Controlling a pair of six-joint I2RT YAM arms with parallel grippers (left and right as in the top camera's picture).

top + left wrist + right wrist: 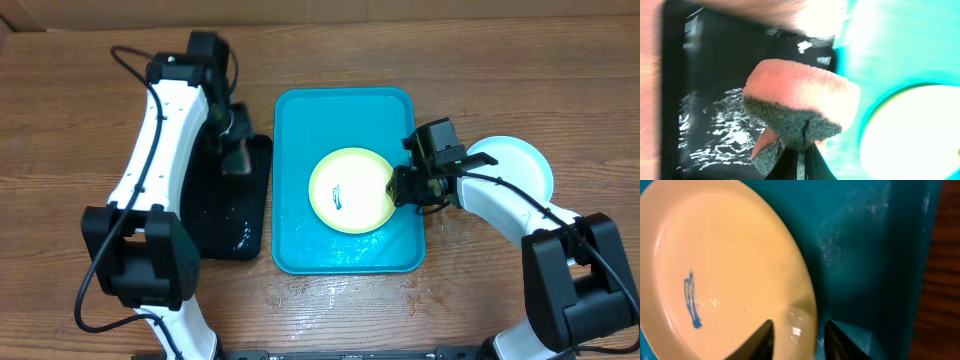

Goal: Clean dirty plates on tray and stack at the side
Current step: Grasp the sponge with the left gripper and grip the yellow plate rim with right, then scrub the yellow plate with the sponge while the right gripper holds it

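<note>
On a wooden worktop (80, 100), a yellow-green plate (350, 190) lies on the turquoise tray (300, 130), with its blue smudge (691, 300) unwiped. Its right rim is straddled by the right end effector (800, 340), probably to steady it; whether the rim is pinched cannot be told. A sponge (800, 90) is clamped in the left end effector (799, 160) above the black tray (225, 220), seemingly readied for wiping. A white plate (520, 165) beside the tray is shown only overhead.

I see a wet black tray (235, 215) on the wooden worktop (60, 120), with a pink-and-grey sponge (800, 100) over it.
</note>
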